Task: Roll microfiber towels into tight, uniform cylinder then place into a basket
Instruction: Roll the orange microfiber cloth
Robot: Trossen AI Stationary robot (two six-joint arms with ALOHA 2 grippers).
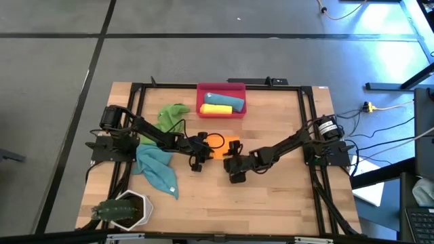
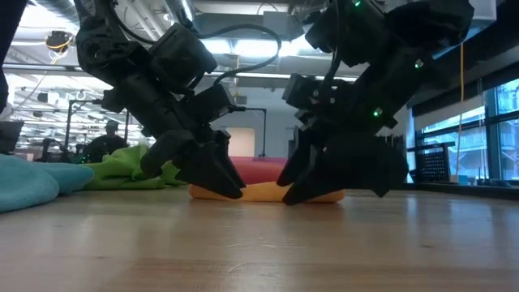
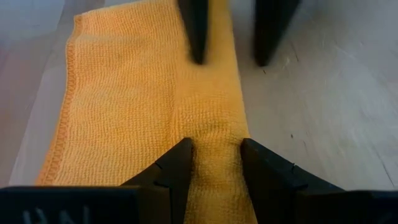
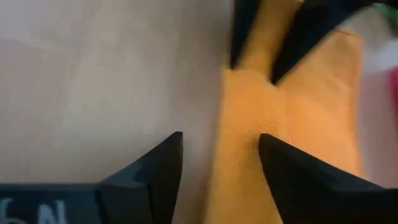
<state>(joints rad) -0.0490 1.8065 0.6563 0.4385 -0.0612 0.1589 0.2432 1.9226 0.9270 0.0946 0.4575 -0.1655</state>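
High view shows five towels in all. Two are rolled and lie side by side inside the basket (image 1: 221, 89), one a teal roll (image 1: 225, 100) and one a yellow roll (image 1: 217, 108); the basket sits at the far middle of the desk (image 1: 271, 190). A green towel (image 1: 169, 114) lies crumpled near the left arm, and a teal-blue towel (image 1: 157, 169) is spread loosely closer to the front, beside a white pot with a plant (image 1: 125, 209) at the left front corner. The fifth, the orange towel (image 1: 228, 145), lies at the desk's centre between the two arms.

Both pincers meet at that orange towel. The left pincer (image 3: 216, 163) has its two fingers part-way apart and pressed down on either side of a raised fold along the cloth's edge, pinching it. The right pincer (image 4: 221, 158) stands part-way open, one finger over the bare wood and the other over the orange cloth, gripping nothing.

In the low view both pincers have their tips down at the desk, with the orange cloth low between them.
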